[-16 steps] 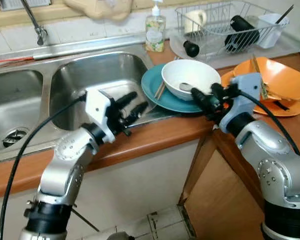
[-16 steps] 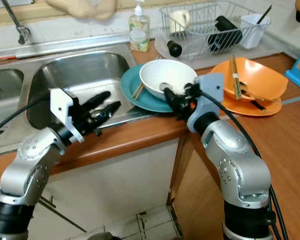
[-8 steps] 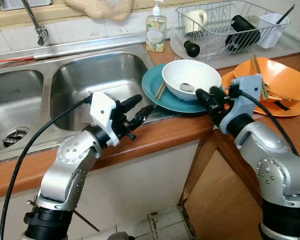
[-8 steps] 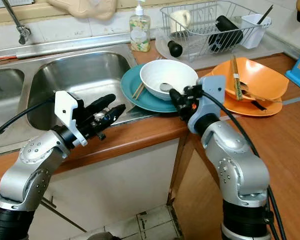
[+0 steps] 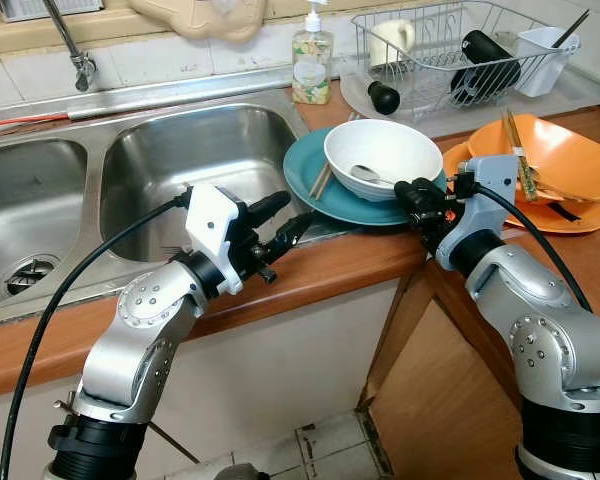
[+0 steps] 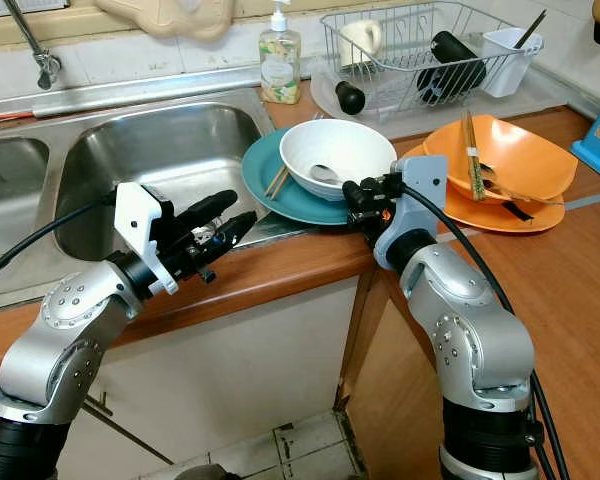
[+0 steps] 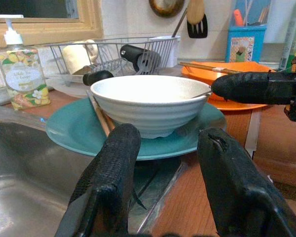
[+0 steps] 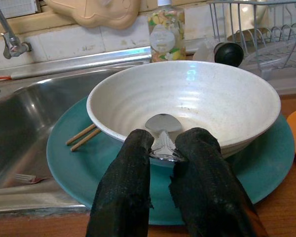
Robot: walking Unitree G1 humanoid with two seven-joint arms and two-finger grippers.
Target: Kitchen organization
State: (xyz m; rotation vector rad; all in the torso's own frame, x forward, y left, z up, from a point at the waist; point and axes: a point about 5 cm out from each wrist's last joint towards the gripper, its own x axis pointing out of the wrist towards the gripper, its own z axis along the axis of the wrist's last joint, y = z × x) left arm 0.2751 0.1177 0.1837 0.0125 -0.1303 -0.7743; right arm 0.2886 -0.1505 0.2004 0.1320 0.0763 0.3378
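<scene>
While the double sink (image 5: 195,160) takes up the bench's left half, a teal plate (image 5: 325,195) overhangs its right rim with a white bowl (image 5: 382,158) on top, and chopsticks (image 5: 320,182) tucked beside the bowl. Right gripper (image 8: 164,148) is at the bowl's near rim, fingers pinched on the spoon (image 8: 162,132) handle. Left gripper (image 5: 282,215) hovers over the sink's front edge, fingers spread apart, holding nothing.

the bowl (image 5: 382,157) sat on the plate (image 5: 325,195) just ahead of the right gripper (image 8: 163,148), a spoon (image 8: 163,134) between its fingers. the sink (image 5: 195,160) lay beyond the left gripper (image 5: 285,215), chopsticks (image 5: 320,182) on the plate.
</scene>
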